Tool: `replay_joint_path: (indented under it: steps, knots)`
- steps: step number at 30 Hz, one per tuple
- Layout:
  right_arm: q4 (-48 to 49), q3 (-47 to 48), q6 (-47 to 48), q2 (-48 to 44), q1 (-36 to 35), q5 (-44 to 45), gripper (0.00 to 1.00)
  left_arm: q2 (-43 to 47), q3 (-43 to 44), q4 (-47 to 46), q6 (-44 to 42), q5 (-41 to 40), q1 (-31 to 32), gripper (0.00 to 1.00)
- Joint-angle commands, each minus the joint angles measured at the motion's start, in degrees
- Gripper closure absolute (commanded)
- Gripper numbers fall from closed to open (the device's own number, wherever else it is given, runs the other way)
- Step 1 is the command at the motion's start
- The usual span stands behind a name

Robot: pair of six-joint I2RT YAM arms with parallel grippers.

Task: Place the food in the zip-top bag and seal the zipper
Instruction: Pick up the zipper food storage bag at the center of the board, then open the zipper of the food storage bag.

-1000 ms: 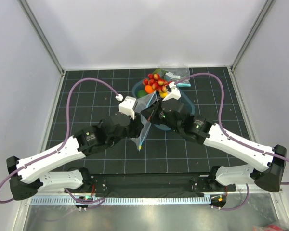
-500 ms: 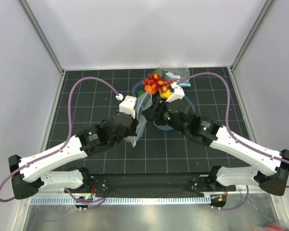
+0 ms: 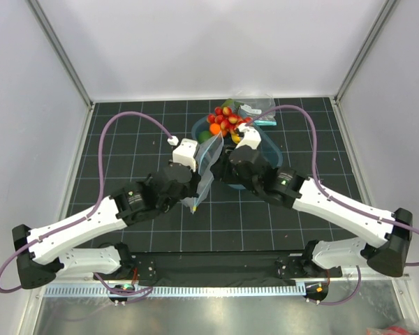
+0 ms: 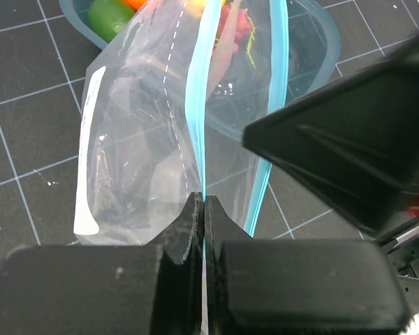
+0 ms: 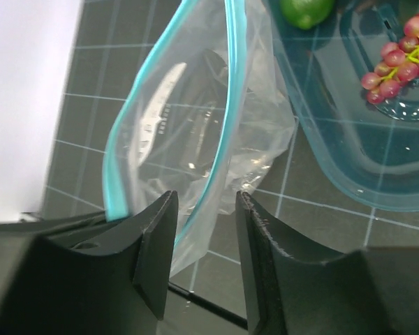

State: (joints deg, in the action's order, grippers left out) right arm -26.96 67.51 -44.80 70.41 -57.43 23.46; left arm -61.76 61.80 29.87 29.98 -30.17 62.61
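Black gridded tabletop (image 3: 126,139) along the lower frame. At centre the zip-top bag (image 3: 207,162) hangs between both arms, its white label (image 4: 91,139) on its left side. Behind it sits the teal tub (image 3: 271,148), half hidden under the right arm. A lime (image 5: 306,10) and a grape bunch (image 5: 398,70) lie inside, with strawberries (image 3: 227,120) heaped at its far end. The left tool (image 4: 203,206) is pinched tight on the zipper (image 4: 195,105). The right tool (image 5: 206,234) stands parted, and the bag's teal edge runs down through the gap, not clamped.
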Motion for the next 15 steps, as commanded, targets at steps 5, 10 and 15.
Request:
replay_joint_path:
  steps: [5,10,15]
  knots:
    - [0.24,2.63,0.24,2.89,-0.4,2.02,0.84,1.2,0.6,-0.52,0.7,-0.59,0.06,0.99]
    - [1.38,0.87,-0.38,1.83,-0.4,-0.08,0.99,2.26,1.48,2.3,2.37,-4.45,0.06,0.68]
    - [1.3,2.45,-0.03,2.8,-0.4,-3.68,0.99,0.24,4.72,5.63,1.31,-7.44,0.06,0.63]
